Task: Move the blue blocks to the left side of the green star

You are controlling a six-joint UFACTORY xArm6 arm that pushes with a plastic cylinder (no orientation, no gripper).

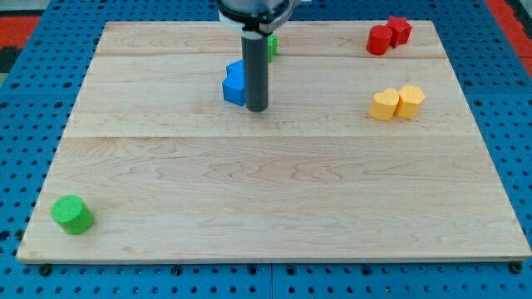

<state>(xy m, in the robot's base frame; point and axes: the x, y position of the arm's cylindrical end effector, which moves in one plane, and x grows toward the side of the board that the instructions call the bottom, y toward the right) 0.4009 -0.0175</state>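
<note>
Two blue blocks (234, 84) sit close together at the upper middle of the wooden board (266, 191); their shapes are partly hidden by the rod. A green block (272, 44), likely the star, peeks out behind the rod just above and right of them. My tip (258, 109) rests on the board at the blue blocks' lower right edge, touching or nearly touching them.
A green cylinder (72, 214) stands at the board's lower left corner. Two red blocks (388, 36) sit at the upper right. Two yellow blocks (396, 103) sit at the right, below the red ones. Blue pegboard surrounds the board.
</note>
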